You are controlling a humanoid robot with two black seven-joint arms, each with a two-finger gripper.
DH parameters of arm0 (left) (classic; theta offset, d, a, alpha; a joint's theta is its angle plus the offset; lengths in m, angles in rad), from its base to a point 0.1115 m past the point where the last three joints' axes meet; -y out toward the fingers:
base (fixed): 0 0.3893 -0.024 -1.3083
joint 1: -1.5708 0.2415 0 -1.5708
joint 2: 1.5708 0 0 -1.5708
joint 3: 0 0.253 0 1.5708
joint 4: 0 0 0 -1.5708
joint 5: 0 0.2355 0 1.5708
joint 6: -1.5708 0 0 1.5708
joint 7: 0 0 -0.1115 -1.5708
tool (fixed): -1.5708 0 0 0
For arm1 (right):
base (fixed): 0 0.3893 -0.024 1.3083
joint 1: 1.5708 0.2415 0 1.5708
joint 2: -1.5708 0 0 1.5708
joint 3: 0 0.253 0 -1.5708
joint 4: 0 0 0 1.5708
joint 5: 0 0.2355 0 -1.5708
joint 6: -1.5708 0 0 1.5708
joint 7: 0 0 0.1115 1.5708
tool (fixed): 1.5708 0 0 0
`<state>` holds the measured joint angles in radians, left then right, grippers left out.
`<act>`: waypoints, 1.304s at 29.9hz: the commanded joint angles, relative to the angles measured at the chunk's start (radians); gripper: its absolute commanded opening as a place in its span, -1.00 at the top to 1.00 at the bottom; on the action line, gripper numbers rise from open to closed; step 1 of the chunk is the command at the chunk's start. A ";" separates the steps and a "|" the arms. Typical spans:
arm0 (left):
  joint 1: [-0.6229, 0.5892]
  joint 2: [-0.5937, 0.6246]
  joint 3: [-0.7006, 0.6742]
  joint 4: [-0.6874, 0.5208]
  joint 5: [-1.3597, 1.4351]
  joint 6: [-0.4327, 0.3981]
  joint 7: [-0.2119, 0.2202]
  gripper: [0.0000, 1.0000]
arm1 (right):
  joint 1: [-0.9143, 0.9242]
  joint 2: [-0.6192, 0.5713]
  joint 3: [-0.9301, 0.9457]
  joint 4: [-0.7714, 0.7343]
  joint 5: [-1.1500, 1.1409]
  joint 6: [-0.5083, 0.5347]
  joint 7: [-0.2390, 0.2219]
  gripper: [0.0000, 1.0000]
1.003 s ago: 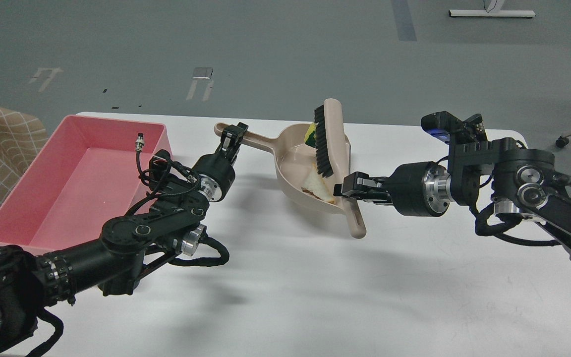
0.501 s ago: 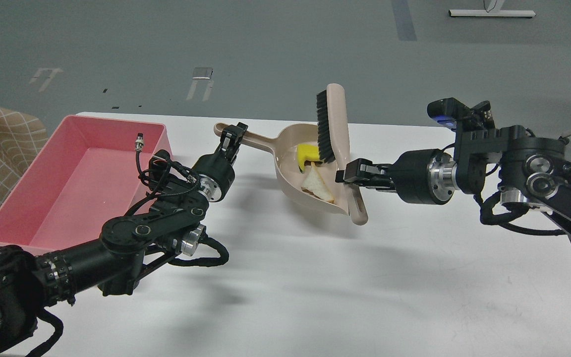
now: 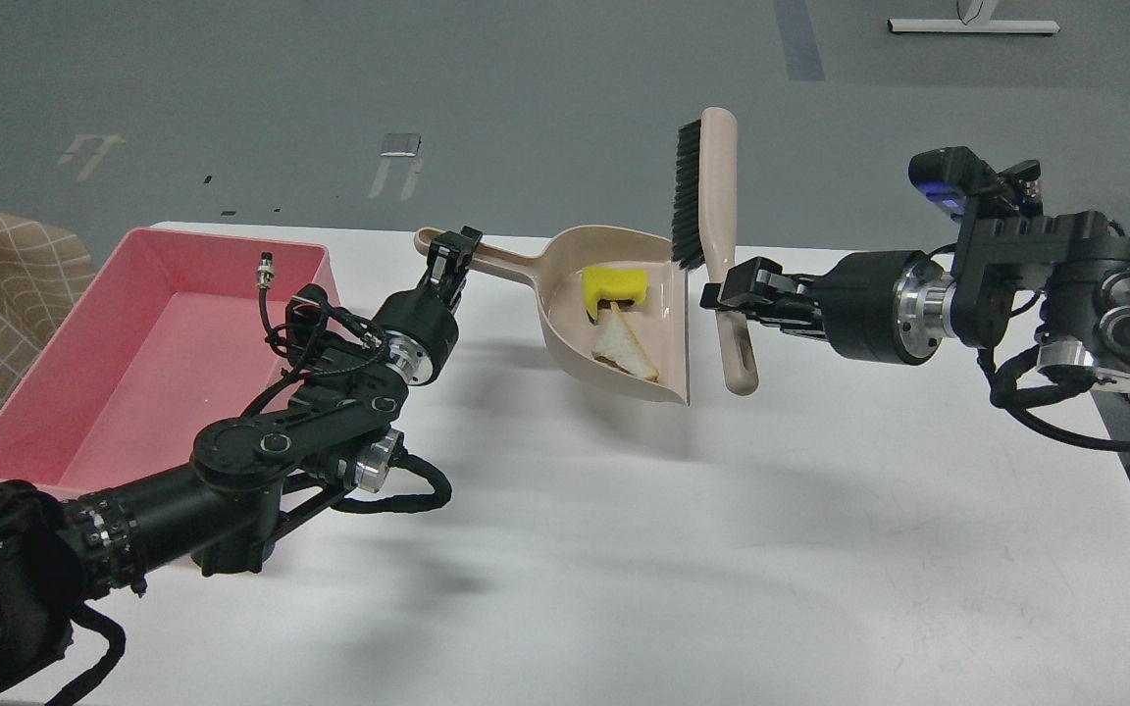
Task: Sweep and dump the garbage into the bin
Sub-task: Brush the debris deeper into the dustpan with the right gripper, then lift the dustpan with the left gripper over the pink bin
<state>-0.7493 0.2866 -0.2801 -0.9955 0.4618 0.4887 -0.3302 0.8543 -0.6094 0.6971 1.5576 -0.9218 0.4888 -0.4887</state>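
The beige dustpan (image 3: pixel 624 324) is the landmark here, held above the white table (image 3: pixel 624 549) with its open mouth facing right. The left hand (image 3: pixel 449 257) is pinched on the end of the dustpan's long handle, at the dustpan's left. Inside the pan lie both pieces of garbage: the yellow sponge block (image 3: pixel 612 285) toward the back wall, and the triangular bread slice (image 3: pixel 626 348) just in front of it, nearer the lip, the two touching or nearly so. Just right of the dustpan's lip, clear of it, the brush (image 3: pixel 712 211) stands upright with its black bristles facing the pan; the right hand (image 3: pixel 730 294) is clamped on its handle. The pink bin (image 3: pixel 148 358) sits on the table well left of the dustpan.
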 commanded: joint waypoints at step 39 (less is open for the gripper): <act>-0.019 0.430 -0.114 -0.189 -0.112 0.000 0.005 1.00 | -0.517 0.215 0.659 -0.016 0.262 0.000 0.000 0.97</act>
<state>-0.7702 0.6658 -0.3903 -1.1496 0.3645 0.4887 -0.3249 0.3579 -0.4169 1.3536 1.5416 -0.6596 0.4885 -0.4888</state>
